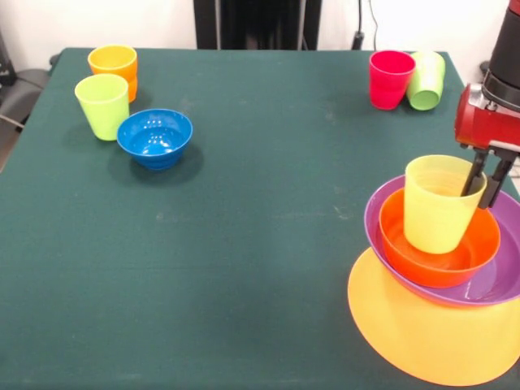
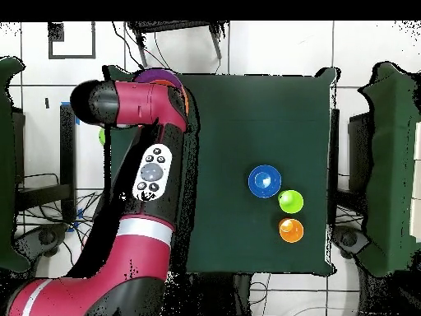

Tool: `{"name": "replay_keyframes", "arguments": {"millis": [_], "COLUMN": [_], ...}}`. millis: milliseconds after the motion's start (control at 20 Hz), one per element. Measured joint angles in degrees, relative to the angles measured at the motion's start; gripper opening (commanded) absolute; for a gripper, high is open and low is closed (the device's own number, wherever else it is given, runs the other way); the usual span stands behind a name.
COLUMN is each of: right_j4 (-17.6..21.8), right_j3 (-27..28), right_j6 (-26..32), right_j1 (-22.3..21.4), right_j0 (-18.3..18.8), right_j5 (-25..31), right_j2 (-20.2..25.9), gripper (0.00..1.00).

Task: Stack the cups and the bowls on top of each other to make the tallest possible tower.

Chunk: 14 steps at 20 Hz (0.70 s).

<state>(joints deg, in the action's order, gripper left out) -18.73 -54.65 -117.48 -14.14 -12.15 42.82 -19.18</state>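
Observation:
The tower stands at the front right: a large flat orange-yellow disc [image 1: 431, 329] lowest, a purple bowl [image 1: 496, 280] on it, and a red-orange bowl [image 1: 435, 256] in that. A translucent yellow cup [image 1: 435, 207] stands in the red-orange bowl, slightly tilted. My gripper [image 1: 485, 185] comes down from the right and is shut on the cup's right rim, one finger inside and one outside. An orange cup [image 1: 114, 63], a lime green cup [image 1: 103, 104] and a blue bowl [image 1: 154, 136] stand at the far left. A red cup [image 1: 390, 77] stands at the far right with a green cup [image 1: 426, 79] leaning on it. The large green bowl is not in view.
In the overhead view the arm [image 2: 148, 173] covers the tower, and only part of the purple bowl and a strip of orange show. The blue bowl [image 2: 265, 182], lime cup [image 2: 289, 200] and orange cup [image 2: 291, 230] sit near the table's right side there.

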Motion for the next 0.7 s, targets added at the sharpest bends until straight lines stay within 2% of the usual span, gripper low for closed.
{"name": "replay_keyframes", "arguments": {"millis": [250,550,600,700], "right_j4": [-0.3,-0.3,-0.3,-0.3], "right_j3": [-0.1,-0.1,-0.1,-0.1], "right_j6": [0.0,0.0,0.0,0.0], "right_j1": [-0.7,-0.8,-0.8,-0.8], "right_j0": [0.7,0.7,0.7,0.7], "right_j5": [-0.9,-1.5,-1.7,-1.7], "right_j2": [2.4,3.0,3.0,3.0], "gripper": [0.0,0.0,1.0,1.0]}}
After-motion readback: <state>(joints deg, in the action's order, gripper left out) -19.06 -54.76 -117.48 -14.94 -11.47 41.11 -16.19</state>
